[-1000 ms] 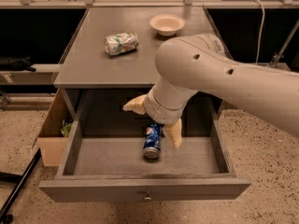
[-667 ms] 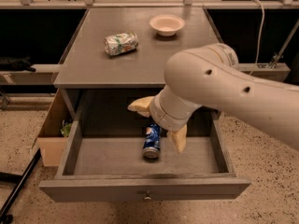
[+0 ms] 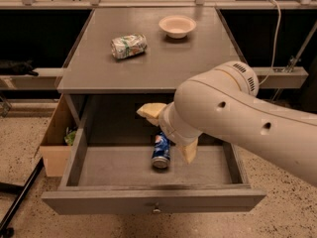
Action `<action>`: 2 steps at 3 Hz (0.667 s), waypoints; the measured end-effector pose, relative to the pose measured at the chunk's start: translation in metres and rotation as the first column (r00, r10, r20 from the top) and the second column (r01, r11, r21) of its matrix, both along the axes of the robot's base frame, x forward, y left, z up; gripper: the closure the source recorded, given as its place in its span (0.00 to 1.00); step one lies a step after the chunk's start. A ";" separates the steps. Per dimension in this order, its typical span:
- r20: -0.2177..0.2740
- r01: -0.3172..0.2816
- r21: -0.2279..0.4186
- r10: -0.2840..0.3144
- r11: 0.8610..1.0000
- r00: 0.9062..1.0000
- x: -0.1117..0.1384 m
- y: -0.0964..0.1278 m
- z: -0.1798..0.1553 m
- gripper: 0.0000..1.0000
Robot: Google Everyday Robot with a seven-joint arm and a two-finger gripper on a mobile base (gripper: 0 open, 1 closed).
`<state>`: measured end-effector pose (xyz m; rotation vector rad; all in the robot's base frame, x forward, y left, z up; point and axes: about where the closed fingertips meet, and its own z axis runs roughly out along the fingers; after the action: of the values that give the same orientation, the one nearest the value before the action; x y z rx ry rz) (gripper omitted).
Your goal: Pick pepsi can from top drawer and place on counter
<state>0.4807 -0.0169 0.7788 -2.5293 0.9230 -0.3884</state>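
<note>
The pepsi can lies on its side on the floor of the pulled-out top drawer, silver end toward the front. My gripper hangs over the drawer just above the can and is open. One cream finger sits up and to the left of the can, the other just to its right. The thick white arm hides the can's far end and the drawer's right rear. The grey counter lies above and behind the drawer.
On the counter sit a crushed silver-green can and a small cream bowl. A brown cardboard box stands on the floor left of the cabinet. The drawer front carries a small metal knob. A black stand leg crosses the lower left corner.
The arm has swung a little to the right and lower over the drawer, fingers still spread around the can. The can has not moved.
</note>
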 end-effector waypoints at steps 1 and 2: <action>0.062 0.026 -0.011 -0.025 1.000 0.998 0.000 0.001 0.004 0.00; 0.182 0.030 -0.067 -0.017 0.997 0.983 0.004 -0.001 0.005 0.00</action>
<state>0.4850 -0.0175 0.7842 -2.4965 0.8835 -0.6571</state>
